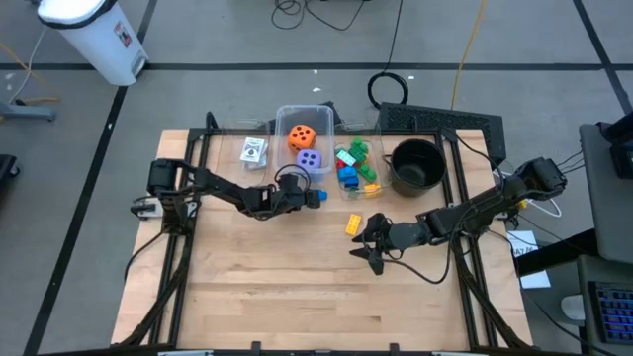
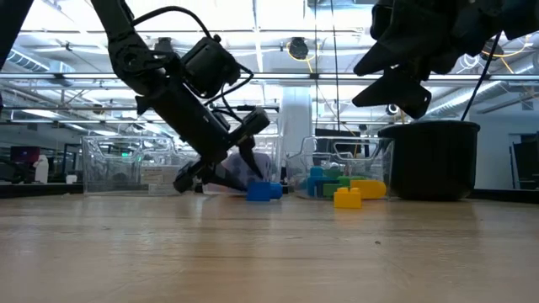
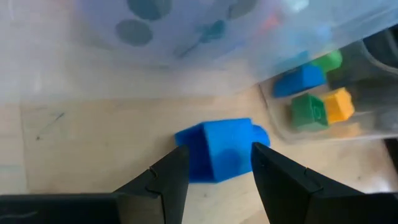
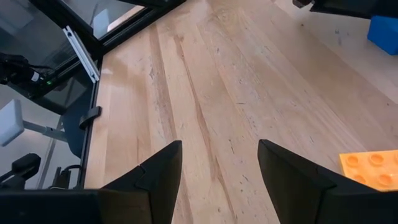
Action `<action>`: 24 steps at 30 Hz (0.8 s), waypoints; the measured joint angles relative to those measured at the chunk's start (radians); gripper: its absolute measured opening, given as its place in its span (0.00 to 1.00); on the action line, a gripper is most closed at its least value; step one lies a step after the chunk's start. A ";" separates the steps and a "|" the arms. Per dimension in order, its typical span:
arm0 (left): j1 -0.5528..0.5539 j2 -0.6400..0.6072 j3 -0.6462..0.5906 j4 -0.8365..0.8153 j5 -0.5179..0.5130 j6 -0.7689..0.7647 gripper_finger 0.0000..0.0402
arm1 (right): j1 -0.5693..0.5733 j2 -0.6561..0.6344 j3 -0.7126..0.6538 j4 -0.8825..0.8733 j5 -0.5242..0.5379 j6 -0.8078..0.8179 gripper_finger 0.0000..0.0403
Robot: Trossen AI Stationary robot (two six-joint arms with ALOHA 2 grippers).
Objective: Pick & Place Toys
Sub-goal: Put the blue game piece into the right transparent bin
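Left claw (image 1: 315,197): lowered to the desk (image 1: 267,297) just at 6 o'clock of the middle clear bin (image 1: 280,116); its fingers (image 3: 168,177) are spread apart on either side of the blue brick (image 3: 219,151), and a firm clamp cannot be told.
Blue brick: set on the desk in the low view (image 2: 264,191), between the left claw's fingers, beside the purple die (image 1: 308,159).
Right claw (image 1: 371,255): held above the desk at 5 o'clock of the desk's middle, fingers (image 4: 155,177) apart, nothing between them.
Yellow brick (image 1: 353,224): laid on bare wood near the right claw, at its 11 o'clock, apart from it; it is seen in the low view (image 2: 347,198) in front of the bins.
Dice: the orange die (image 1: 302,135) and the purple die are seen in the middle bin, orange at 12 o'clock of purple.
Other bricks (image 1: 353,164): green, red, blue and yellow pieces are heaped in the bin at 3 o'clock of the dice.
Cards (image 1: 253,151): a white pack is placed in the bin at 9 o'clock of the dice.
Black pot (image 1: 416,165): stood upright at 3 o'clock of the brick bin.
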 joint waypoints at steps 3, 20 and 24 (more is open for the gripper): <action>-0.001 0.006 0.000 0.014 0.015 -0.002 0.43 | 0.000 0.000 0.000 -0.012 0.000 0.004 0.50; 0.000 0.008 0.000 0.078 0.076 0.042 0.02 | -0.002 0.000 -0.001 -0.018 0.002 0.000 0.50; -0.001 0.008 0.000 0.085 0.127 0.044 0.02 | -0.002 0.000 -0.001 -0.018 0.002 0.000 0.50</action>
